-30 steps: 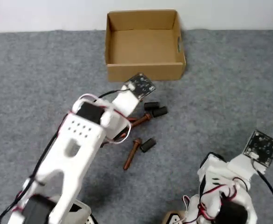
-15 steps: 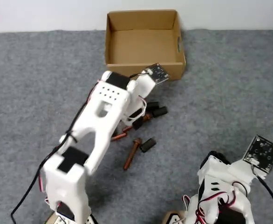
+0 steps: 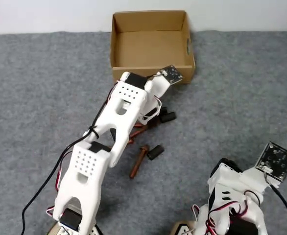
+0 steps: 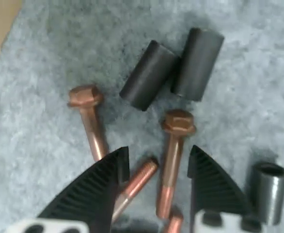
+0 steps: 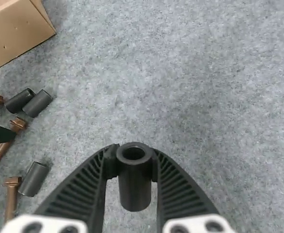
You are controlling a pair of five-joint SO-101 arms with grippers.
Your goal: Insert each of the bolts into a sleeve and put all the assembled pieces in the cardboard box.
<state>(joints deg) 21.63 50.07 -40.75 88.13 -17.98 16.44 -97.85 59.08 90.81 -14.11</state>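
Note:
My left gripper (image 4: 159, 150) hangs open just above the pile of parts, its fingers on either side of a copper bolt (image 4: 173, 160). Two more bolts (image 4: 88, 121) (image 4: 134, 182) lie beside that one. Beyond them two black sleeves (image 4: 149, 75) (image 4: 196, 63) rest side by side, and a third sleeve (image 4: 270, 191) lies off to one side. My right gripper (image 5: 134, 155) is shut on a black sleeve (image 5: 134, 179), held upright over bare carpet. In the high view the left arm (image 3: 129, 98) stretches over the pile in front of the cardboard box (image 3: 151, 76).
Grey carpet covers the table. In the high view a bolt (image 3: 139, 160) and a sleeve (image 3: 155, 152) lie near the middle, another sleeve (image 3: 168, 116) closer to the box. The right arm (image 3: 236, 196) sits at the near right, with open carpet around it.
The left arm has stretched forward toward the box, carrying its wrist farther and to the right over the bolts. The right arm has barely shifted.

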